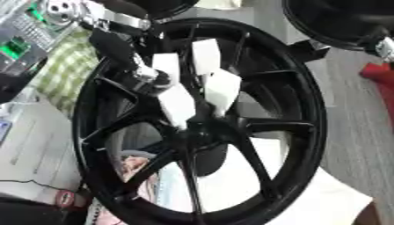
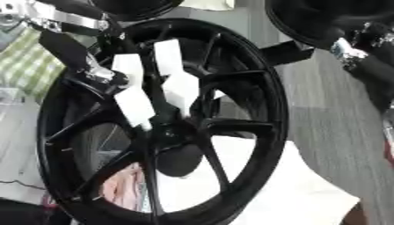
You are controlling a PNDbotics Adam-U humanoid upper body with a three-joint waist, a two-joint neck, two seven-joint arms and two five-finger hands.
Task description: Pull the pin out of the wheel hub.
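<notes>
Over the hub, the robot's left hand (image 1: 192,88) reaches down from the upper left on a black arm with silver joints, its black fingers (image 1: 178,105) extended toward the centre; whether they grasp anything cannot be told. Filling the view, the glossy black spoked alloy wheel (image 1: 300,127) faces the camera, standing tilted. Pins with white heads can be made out.
</notes>
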